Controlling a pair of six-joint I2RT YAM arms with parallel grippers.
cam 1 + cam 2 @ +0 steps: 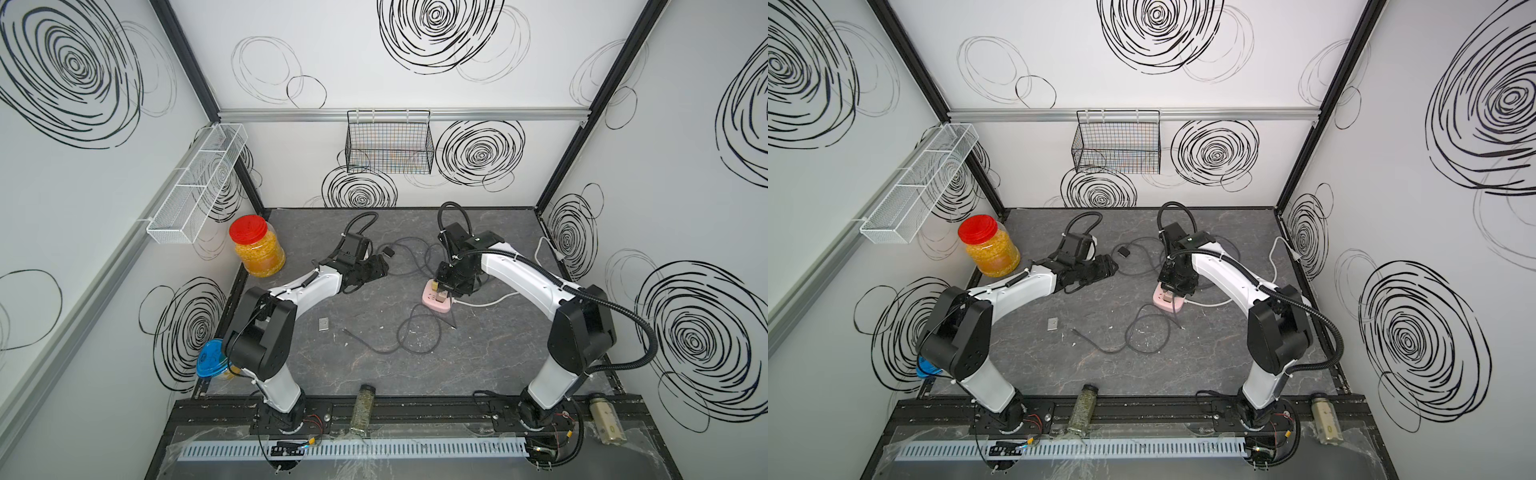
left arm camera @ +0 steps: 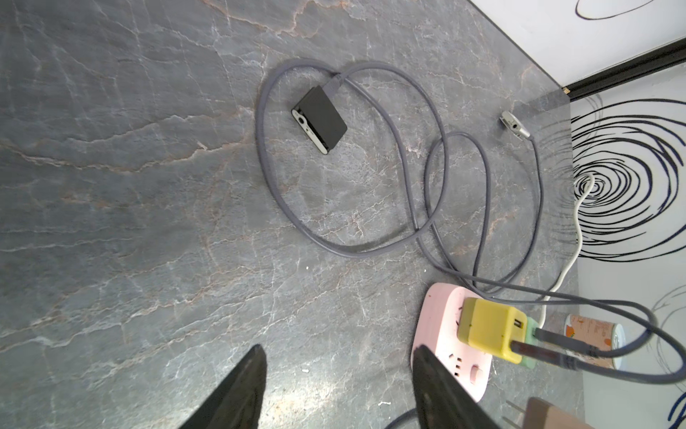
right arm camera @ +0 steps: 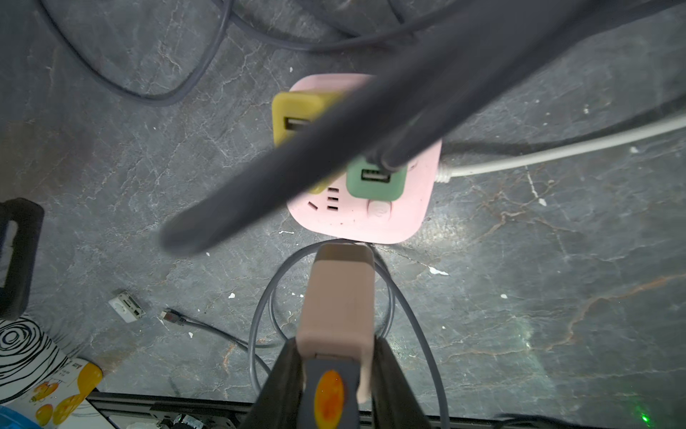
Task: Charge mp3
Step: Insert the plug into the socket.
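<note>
My left pincer (image 2: 338, 351) is wide apart and has nothing in it. The small black flat mp3 player (image 2: 319, 124) lies near the back edge of the dark grey stone bench (image 2: 111, 185), a little way past my left tips, with a grey cord (image 2: 258, 130) plugged in. My right pincer (image 3: 336, 343) squeezes a tan plastic charger block (image 3: 339, 293) close to the pink plastic power strip (image 3: 356, 219), apart from the player.

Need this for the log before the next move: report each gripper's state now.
Left gripper: open, holding nothing.
Right gripper: shut on the pinkish-beige rectangular plastic charger block.
</note>
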